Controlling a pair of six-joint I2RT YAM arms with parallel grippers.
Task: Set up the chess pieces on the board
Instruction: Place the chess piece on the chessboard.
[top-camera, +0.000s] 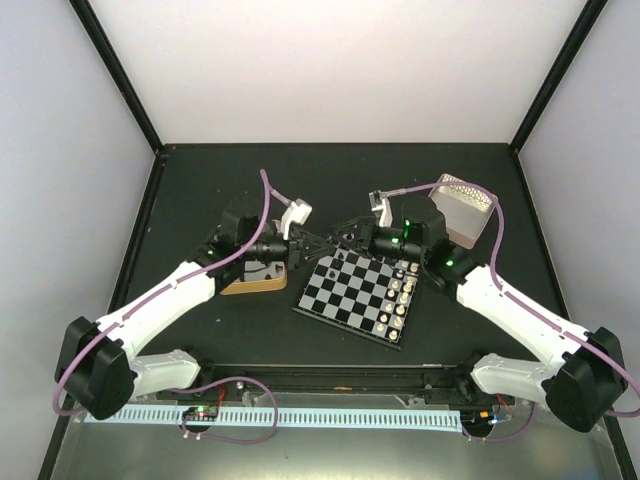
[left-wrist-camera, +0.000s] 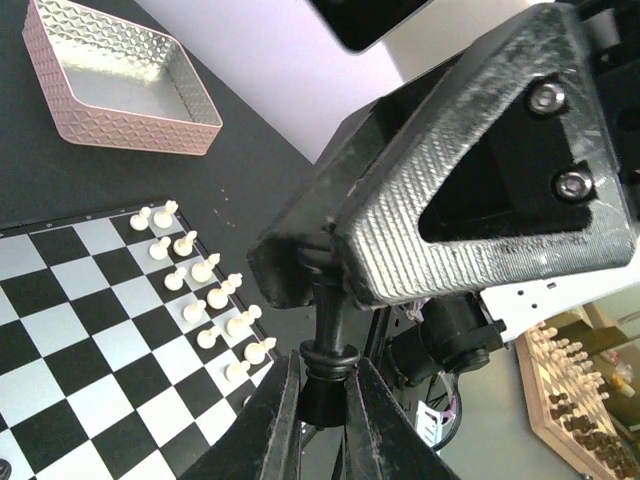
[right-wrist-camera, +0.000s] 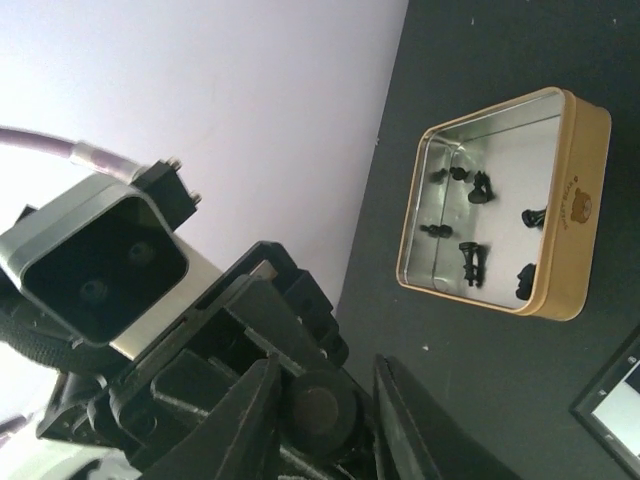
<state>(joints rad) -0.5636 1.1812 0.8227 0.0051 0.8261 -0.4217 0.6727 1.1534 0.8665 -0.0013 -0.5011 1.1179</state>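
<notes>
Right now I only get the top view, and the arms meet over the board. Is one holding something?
Observer: Yes. From the left wrist camera, the left gripper is shut on a black piece.
Operator: Where are the rest?
Observer: The right wrist camera shows several pieces lying in a gold tin.
Operator: And that pink box?
Observer: Left wrist camera: the pink box is shiny silver inside, no pieces showing.
</notes>
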